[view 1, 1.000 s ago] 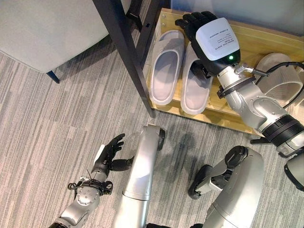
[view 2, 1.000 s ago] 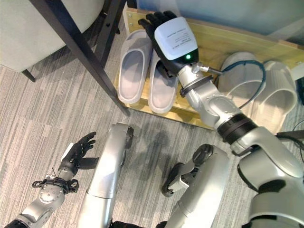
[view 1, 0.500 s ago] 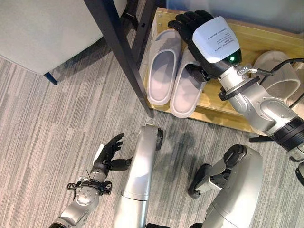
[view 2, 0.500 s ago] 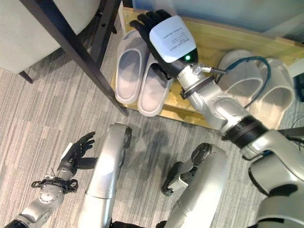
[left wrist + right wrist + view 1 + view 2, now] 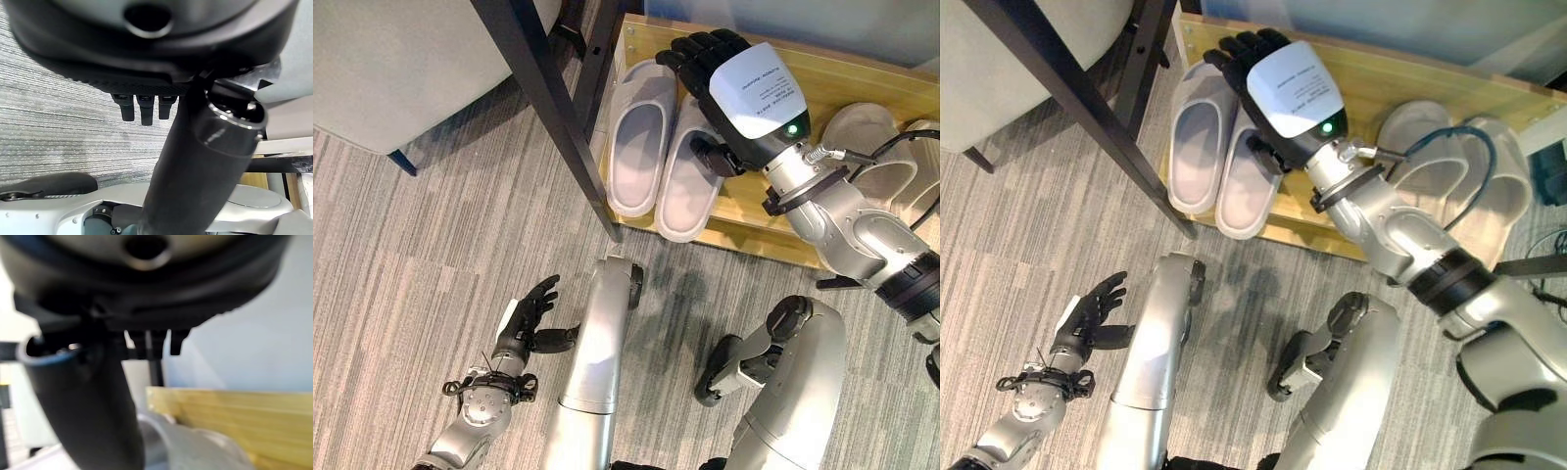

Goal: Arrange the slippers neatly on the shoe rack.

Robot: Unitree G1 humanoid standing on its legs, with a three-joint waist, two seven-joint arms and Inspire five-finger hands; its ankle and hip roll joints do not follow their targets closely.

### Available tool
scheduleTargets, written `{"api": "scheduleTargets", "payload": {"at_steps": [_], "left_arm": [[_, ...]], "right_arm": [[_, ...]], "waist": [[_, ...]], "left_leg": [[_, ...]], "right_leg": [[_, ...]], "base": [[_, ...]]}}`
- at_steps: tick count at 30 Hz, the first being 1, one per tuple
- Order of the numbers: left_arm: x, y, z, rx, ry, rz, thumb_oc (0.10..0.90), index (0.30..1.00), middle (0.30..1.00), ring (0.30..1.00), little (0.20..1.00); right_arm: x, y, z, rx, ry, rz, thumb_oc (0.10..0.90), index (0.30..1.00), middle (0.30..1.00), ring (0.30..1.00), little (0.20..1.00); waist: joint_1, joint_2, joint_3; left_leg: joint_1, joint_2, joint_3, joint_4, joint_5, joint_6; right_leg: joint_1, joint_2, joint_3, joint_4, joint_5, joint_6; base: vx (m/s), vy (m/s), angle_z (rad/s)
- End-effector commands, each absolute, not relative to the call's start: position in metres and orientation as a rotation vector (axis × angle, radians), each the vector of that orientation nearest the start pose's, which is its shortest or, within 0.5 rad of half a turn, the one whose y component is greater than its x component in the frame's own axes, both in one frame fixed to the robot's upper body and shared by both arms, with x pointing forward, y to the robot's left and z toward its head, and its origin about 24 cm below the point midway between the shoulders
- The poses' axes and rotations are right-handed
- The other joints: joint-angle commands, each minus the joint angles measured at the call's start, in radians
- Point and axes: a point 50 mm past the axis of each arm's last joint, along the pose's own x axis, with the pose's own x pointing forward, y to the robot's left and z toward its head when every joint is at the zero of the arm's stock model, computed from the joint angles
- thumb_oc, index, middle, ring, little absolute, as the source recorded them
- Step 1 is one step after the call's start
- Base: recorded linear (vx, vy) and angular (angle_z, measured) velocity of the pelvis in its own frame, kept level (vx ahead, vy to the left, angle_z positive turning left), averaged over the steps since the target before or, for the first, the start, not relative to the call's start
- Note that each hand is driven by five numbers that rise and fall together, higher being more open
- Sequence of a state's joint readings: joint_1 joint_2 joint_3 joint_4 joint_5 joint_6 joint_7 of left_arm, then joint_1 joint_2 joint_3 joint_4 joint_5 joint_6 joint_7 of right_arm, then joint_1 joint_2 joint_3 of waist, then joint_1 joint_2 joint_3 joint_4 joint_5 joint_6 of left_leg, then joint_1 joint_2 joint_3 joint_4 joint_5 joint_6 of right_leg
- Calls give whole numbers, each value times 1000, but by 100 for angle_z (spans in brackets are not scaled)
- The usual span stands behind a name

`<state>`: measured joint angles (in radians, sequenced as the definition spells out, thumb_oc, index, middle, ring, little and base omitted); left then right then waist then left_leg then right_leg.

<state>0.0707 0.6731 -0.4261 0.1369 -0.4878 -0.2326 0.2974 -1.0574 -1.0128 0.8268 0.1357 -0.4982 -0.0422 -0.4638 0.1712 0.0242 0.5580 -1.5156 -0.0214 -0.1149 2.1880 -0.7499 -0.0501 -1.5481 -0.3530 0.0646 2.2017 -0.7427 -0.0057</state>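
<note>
Two light grey slippers lie side by side at the left end of the wooden shoe rack (image 5: 847,83), heels over its front edge. The left slipper (image 5: 636,137) lies straight. The right slipper (image 5: 688,186) leans its heel towards it. My right hand (image 5: 749,93) lies flat over the right slipper's toe, open, with its fingers (image 5: 700,49) stretched to the rack's back and its thumb at the slipper's opening. In the right wrist view the grey slipper (image 5: 195,450) shows past the thumb. My left hand (image 5: 527,323) hangs open low over the carpet, holding nothing.
A second pale pair of slippers (image 5: 1430,147) lies at the rack's right end. A dark slanted furniture leg (image 5: 548,108) stands just left of the rack, with a grey upholstered seat (image 5: 401,59) beyond it. Striped grey carpet (image 5: 431,245) covers the floor.
The view has shifted. My right hand has moved left and pushed the right slipper against the left one, its heel now angled left. The left hand stays where it was.
</note>
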Motion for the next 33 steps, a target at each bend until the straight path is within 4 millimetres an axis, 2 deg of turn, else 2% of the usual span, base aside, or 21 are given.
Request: {"api": "scheduleTargets", "payload": {"at_steps": [1, 9, 11, 12, 17, 23, 24, 31, 33], "left_arm": [[219, 207, 26, 120, 43, 5, 800, 900, 900, 900, 900], [218, 208, 25, 108, 45, 22, 800, 900, 900, 900, 900], [218, 208, 26, 98, 40, 32, 800, 900, 900, 900, 900], [218, 208, 26, 101, 41, 31, 800, 900, 900, 900, 900], [219, 207, 26, 96, 44, 20, 800, 900, 900, 900, 900], [219, 208, 25, 91, 49, 29, 800, 900, 900, 900, 900], [219, 207, 24, 90, 52, 35, 800, 900, 900, 900, 900], [218, 207, 23, 92, 55, 37, 800, 900, 900, 900, 900], [219, 206, 23, 95, 55, 34, 800, 900, 900, 900, 900]], "right_arm": [[298, -142, 324, -1396, -1297, -143, 800, 900, 900, 900, 900], [281, -143, 319, -1247, -1327, -113, 800, 900, 900, 900, 900], [276, -144, 310, -1078, -1290, -62, 800, 900, 900, 900, 900], [275, -144, 310, -1075, -1289, -62, 800, 900, 900, 900, 900], [264, -146, 294, -756, -1193, 91, 800, 900, 900, 900, 900], [261, -153, 287, -724, -1146, 104, 800, 900, 900, 900, 900], [261, -157, 279, -688, -1106, 106, 800, 900, 900, 900, 900], [262, -161, 260, -571, -1004, 139, 800, 900, 900, 900, 900], [264, -159, 251, -490, -950, 171, 800, 900, 900, 900, 900]], "waist": [[22, -12, -38], [7, -27, -38], [-4, -32, -38], [-3, -34, -38], [-16, -46, -38], [-23, -57, -38], [-30, -62, -38], [-36, -68, -38], [-35, -66, -38]], "left_leg": [[-54, -5, 26, -92, -32, -15], [-54, 1, 40, -85, -38, -9], [-54, 1, 48, -85, -41, -7], [-54, 1, 48, -85, -41, -7], [-54, 0, 60, -84, -43, -5], [-54, 5, 68, -84, -45, -5], [-54, 5, 72, -85, -46, -4], [-54, 6, 77, -86, -48, -3], [-54, 7, 77, -88, -47, -1]], "right_leg": [[8, -6, 2, 98, -11, -78], [-6, 3, 14, 102, -9, -73], [-9, 8, 17, 102, -8, -73], [-9, 8, 18, 102, -9, -72], [-10, 11, 22, 104, -7, -69], [-17, 15, 27, 105, -7, -68], [-19, 17, 30, 106, -7, -69], [-21, 17, 30, 101, -7, -67], [-21, 18, 29, 99, -6, -67]], "base": [[0, 0, 0], [0, 14, -3], [4, 16, -3], [6, 9, -4], [7, 16, -6], [1, 3, -1], [0, 0, 0], [0, 0, 0], [0, 0, 0]]}}
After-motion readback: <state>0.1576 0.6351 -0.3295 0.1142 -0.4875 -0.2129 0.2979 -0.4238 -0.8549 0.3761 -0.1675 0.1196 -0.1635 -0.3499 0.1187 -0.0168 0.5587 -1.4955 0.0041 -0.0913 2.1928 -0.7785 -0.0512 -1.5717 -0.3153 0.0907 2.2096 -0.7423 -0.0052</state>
